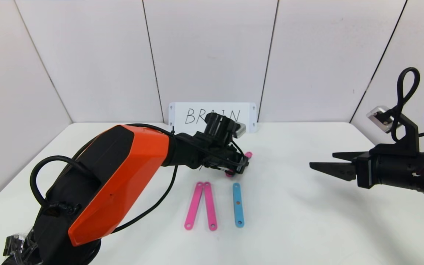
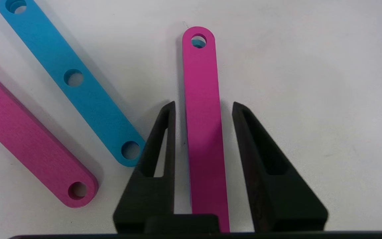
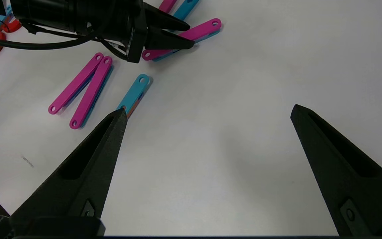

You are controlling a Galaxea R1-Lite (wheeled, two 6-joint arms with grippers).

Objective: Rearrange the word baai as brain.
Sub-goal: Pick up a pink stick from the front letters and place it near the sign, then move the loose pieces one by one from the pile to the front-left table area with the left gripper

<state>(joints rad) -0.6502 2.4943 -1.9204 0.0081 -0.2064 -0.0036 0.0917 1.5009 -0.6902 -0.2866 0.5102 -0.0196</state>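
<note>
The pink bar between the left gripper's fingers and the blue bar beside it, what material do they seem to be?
Pink bar: probably rigid plastic, matte, flat, with a clean round hole at its end. Blue bar: seemingly the same, matte, three round holes.

Bright, even light; soft shadows; sharp.

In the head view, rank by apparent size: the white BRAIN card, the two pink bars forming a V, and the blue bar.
1. White BRAIN card, partly hidden by the left tool.
2. Two pink bars; each looks alike.
3. Blue bar, slightly shorter than a pink one.
</note>
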